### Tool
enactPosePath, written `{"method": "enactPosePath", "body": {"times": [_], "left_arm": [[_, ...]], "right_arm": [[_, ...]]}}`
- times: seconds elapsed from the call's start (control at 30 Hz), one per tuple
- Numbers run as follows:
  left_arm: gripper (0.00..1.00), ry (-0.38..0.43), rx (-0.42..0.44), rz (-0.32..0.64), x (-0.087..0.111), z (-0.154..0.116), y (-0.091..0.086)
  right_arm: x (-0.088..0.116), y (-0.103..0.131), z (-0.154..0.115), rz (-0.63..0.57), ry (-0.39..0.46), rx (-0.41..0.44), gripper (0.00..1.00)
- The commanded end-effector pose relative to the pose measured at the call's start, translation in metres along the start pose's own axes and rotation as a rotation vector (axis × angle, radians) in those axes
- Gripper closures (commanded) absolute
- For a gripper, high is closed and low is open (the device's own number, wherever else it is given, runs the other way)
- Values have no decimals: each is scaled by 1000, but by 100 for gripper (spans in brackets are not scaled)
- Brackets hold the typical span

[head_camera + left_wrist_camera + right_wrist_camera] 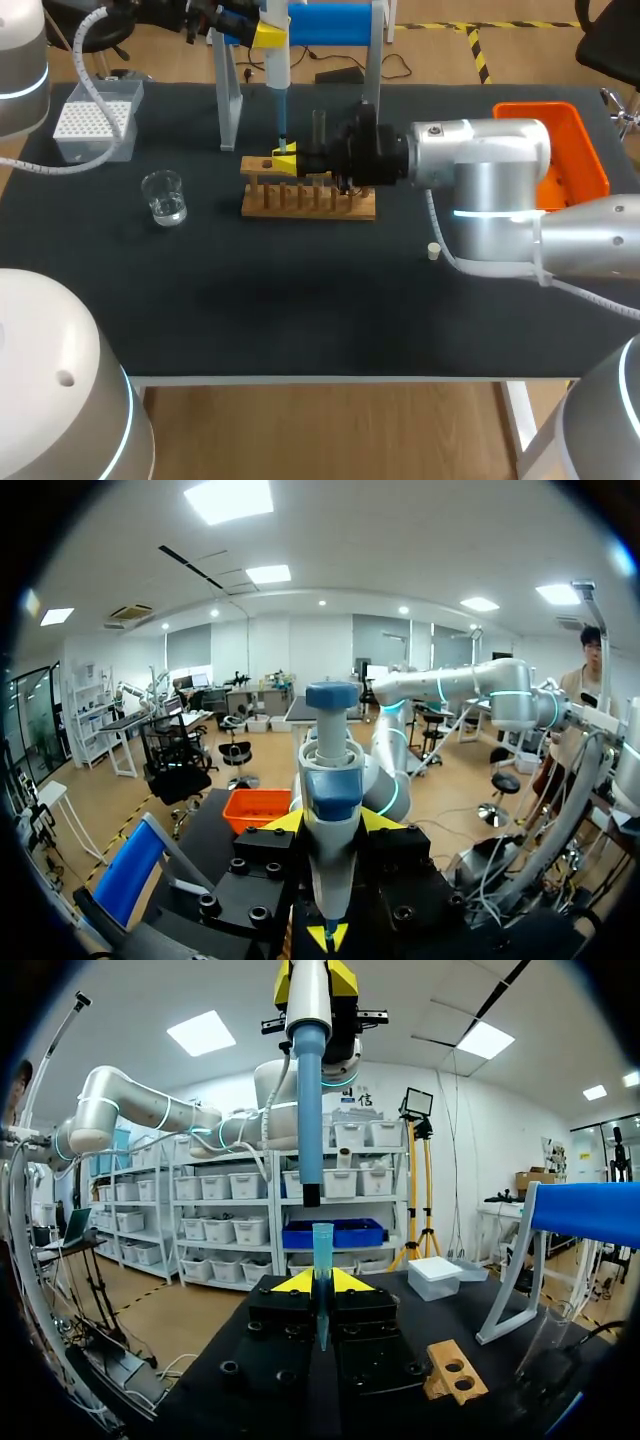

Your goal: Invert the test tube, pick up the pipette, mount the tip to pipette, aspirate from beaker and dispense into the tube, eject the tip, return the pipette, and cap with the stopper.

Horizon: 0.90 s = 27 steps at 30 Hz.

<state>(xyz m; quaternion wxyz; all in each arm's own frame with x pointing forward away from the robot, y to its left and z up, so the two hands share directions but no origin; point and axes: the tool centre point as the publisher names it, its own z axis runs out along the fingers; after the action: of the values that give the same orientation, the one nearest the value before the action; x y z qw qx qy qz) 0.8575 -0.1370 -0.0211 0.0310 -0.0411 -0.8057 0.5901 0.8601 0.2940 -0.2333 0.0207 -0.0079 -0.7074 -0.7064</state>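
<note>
Head view: the left gripper (268, 35) is clamped on the pipette (277, 75), which hangs upright over the left end of the wooden rack (308, 203). The right gripper (285, 160) sits just under the pipette's blue shaft; I can't really make out what it's pinching from here. The beaker (164, 197) is left of the rack, with the tip box (95, 120) behind the beaker. The stopper (434, 252) lies off to the right on the table (300, 310).

Left wrist view: the yellow fingers (288, 822) press the pipette body from both sides.

Right wrist view: the right gripper is closed on a blue tip (322, 1250), held upright. The pipette's end is right above it, with a small gap between.
</note>
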Motion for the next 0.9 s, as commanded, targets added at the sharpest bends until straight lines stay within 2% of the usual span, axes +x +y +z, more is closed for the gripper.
{"method": "enactPosePath", "body": {"times": [0.03,0.9], "left_arm": [[100,-1,1,1,1,-1,0],[100,-1,1,1,1,-1,0]], "right_arm": [[2,0,-1,0,-6,0,100],[5,16,0,-19,-5,-11,100]]}}
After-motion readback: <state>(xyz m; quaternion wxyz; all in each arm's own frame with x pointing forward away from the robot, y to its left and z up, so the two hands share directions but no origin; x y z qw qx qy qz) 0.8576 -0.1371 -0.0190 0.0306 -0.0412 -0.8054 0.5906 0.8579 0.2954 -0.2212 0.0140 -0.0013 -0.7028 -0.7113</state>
